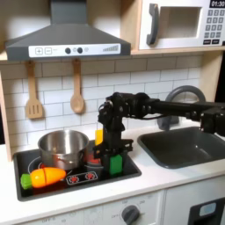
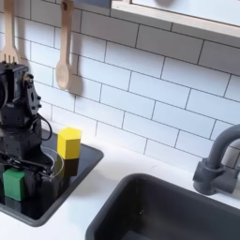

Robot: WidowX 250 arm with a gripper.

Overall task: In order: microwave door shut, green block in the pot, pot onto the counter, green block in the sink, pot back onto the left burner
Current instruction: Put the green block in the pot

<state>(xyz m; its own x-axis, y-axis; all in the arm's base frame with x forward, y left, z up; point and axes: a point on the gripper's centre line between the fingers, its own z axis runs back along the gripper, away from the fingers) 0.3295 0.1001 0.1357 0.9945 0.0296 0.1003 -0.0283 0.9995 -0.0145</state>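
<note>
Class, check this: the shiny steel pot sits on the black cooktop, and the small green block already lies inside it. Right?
Not quite. The shiny steel pot is on the black cooktop, but the small green block sits outside it at the gripper, as the first exterior view shows.

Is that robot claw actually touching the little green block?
Touching: in the second exterior view the gripper has its fingers pressed against the green block.

The black arm reaches in from the first exterior view's right, its wrist bent downward. The gripper [image 1: 114,156] points straight down, fingers closed on the green block [image 1: 115,163].
</note>
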